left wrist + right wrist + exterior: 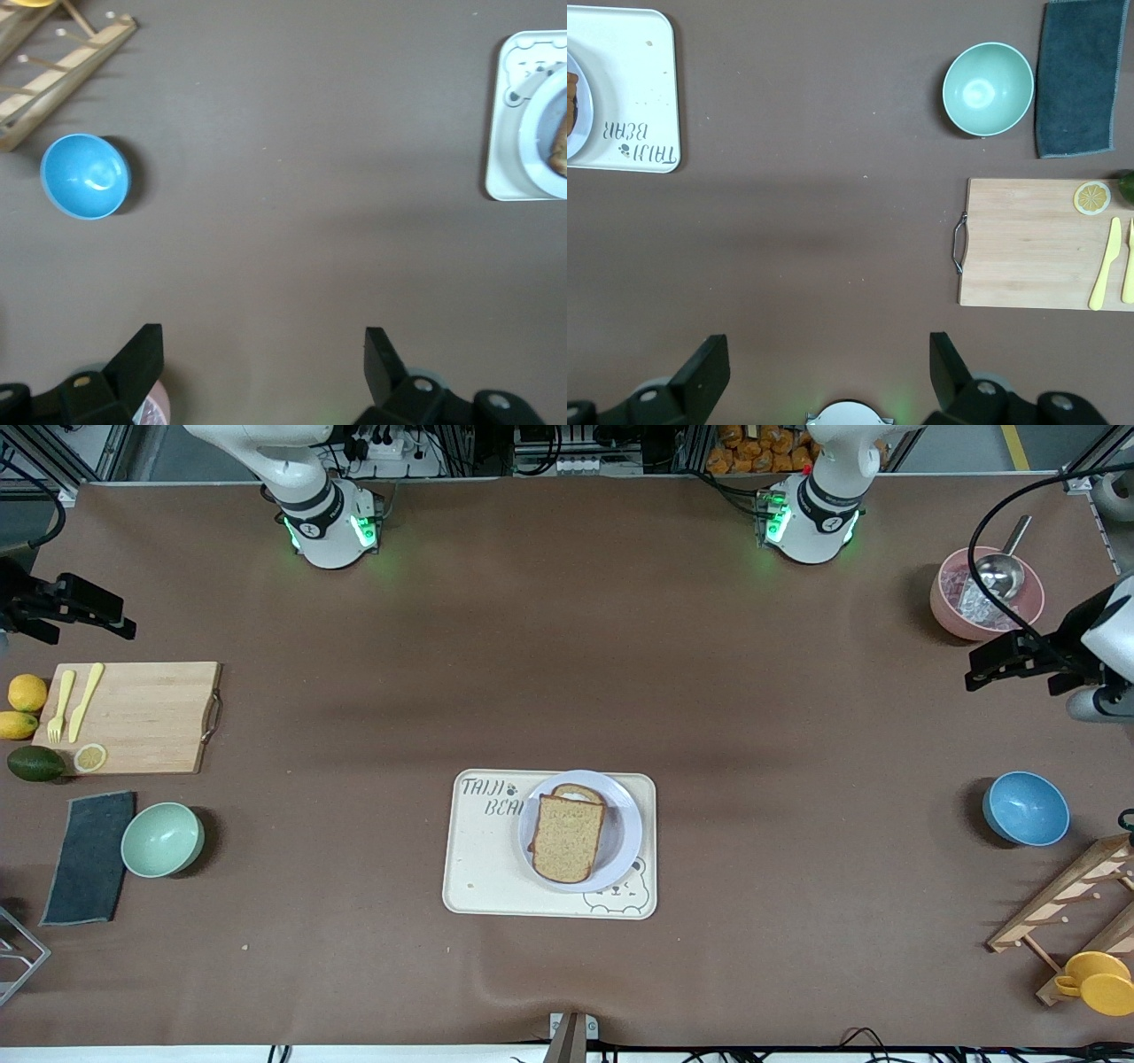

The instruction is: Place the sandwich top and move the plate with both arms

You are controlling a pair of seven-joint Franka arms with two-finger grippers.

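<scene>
The sandwich top [568, 837], a brown bread slice, lies on another slice whose crust and a bit of white show at its farther edge. Both sit on the lavender-white plate [625, 825], which rests on the cream bear-print tray [485, 872] in the middle of the table. My left gripper [992, 662] is open and empty over bare table beside the pink bowl [952, 607]. My right gripper [106, 615] is open and empty over bare table near the cutting board [146, 713]. The plate's edge shows in the left wrist view [534, 133] and in the right wrist view [585, 115].
A blue bowl [1026, 808] and a wooden rack [1063, 903] with yellow cups stand at the left arm's end. A green bowl [162, 839], a dark towel [89, 856], lemons and an avocado lie at the right arm's end. The pink bowl holds a metal scoop.
</scene>
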